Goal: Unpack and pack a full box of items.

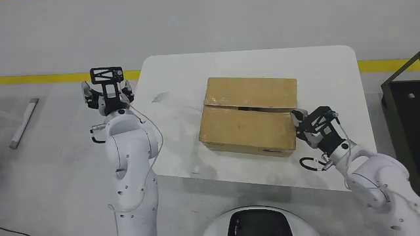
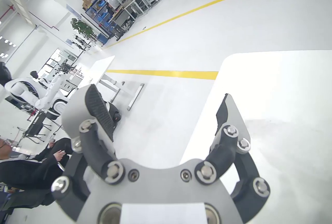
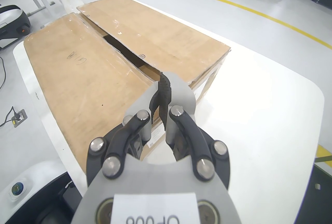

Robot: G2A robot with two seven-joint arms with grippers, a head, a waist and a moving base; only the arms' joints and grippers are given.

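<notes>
box [image 1: 246, 131] looks stiff, probably heavy — i'd hook the flap [image 3: 85, 72] at its seam [image 3: 122, 49]. right gripper [image 3: 163, 85] closed empty, left gripper [image 2: 158, 100] open.

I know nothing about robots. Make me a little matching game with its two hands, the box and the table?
1 left hand
2 right hand
3 box
4 table

a white
b shut, at the box's end
c open, by the table's edge
d brown, flaps down, slit between

Pairs: 1-c, 2-b, 3-d, 4-a
</notes>
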